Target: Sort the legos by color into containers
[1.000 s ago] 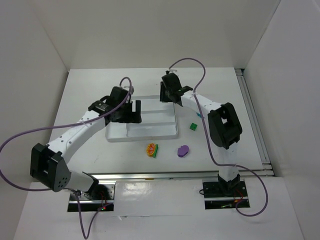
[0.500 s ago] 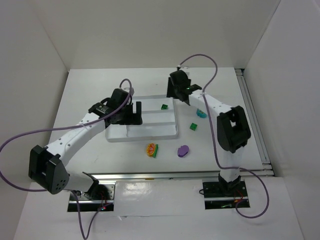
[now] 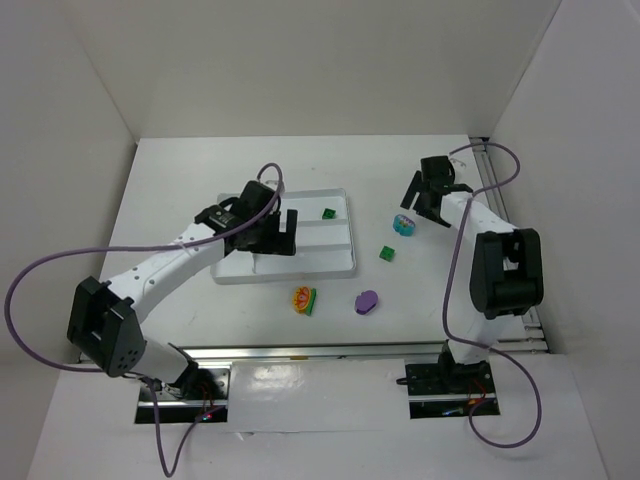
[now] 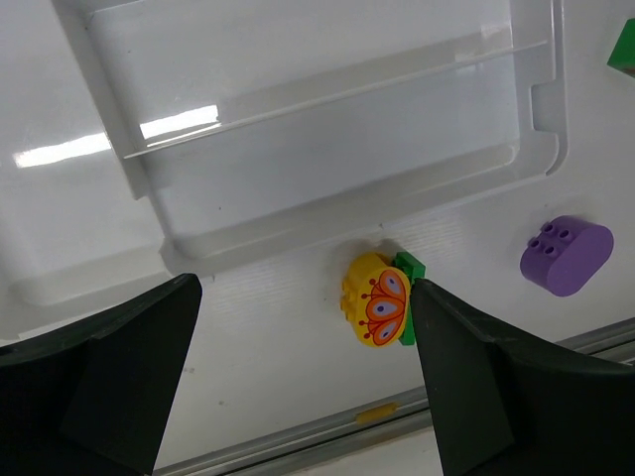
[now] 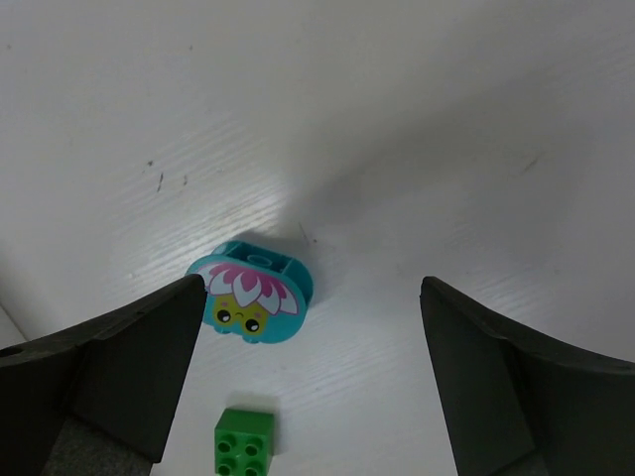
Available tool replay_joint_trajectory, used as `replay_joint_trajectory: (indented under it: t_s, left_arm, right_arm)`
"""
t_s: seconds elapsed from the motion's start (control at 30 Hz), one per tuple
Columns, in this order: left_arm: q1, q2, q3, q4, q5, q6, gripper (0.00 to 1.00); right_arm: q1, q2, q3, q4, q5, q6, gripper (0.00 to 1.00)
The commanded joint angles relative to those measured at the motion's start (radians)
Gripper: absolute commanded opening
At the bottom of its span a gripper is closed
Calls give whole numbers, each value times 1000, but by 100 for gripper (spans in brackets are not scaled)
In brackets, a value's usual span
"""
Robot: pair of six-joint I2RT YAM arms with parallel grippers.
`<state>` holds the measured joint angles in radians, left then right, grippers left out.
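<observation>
The white tray (image 3: 310,262) lies mid-table, and one green cube (image 3: 328,213) rests in its far right compartment. A second green cube (image 3: 386,253) sits on the table right of the tray, with the cyan-and-pink piece (image 3: 404,224) just beyond it. The orange-yellow piece (image 3: 303,298) and the purple oval (image 3: 367,301) lie in front of the tray. My left gripper (image 3: 272,238) hangs open over the tray's near part. Its wrist view shows the orange-yellow piece (image 4: 377,299) by the right finger. My right gripper (image 3: 422,205) is open and empty, beside the cyan-and-pink piece (image 5: 251,294).
White walls close in the table on three sides. A metal rail (image 3: 510,240) runs along the right edge and another along the near edge (image 3: 330,350). In the left wrist view the purple oval (image 4: 566,256) lies just below the tray's right corner (image 4: 541,109).
My right gripper opened over the tray, left a green cube in it, then swung right to the cyan-and-pink piece. My left gripper shifted slightly right.
</observation>
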<state>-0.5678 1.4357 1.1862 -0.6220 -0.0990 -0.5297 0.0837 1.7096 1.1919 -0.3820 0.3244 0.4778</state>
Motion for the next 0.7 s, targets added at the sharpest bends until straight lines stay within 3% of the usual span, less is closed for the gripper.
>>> replay_joint_trajectory:
  t_s: [0.0,0.1,0.67]
  left_arm:
    - [-3,11,41,5,-13,-9,100]
    - [-12,11,41,5,-13,-9,100]
    - [-12,48,59,5,-31,19,100]
  right_arm:
    - [5,12,-5,12,-120,-34,96]
    - [-6,12,-32,74,-214,-62,99]
    - [25,169,5,120,-231,-22,97]
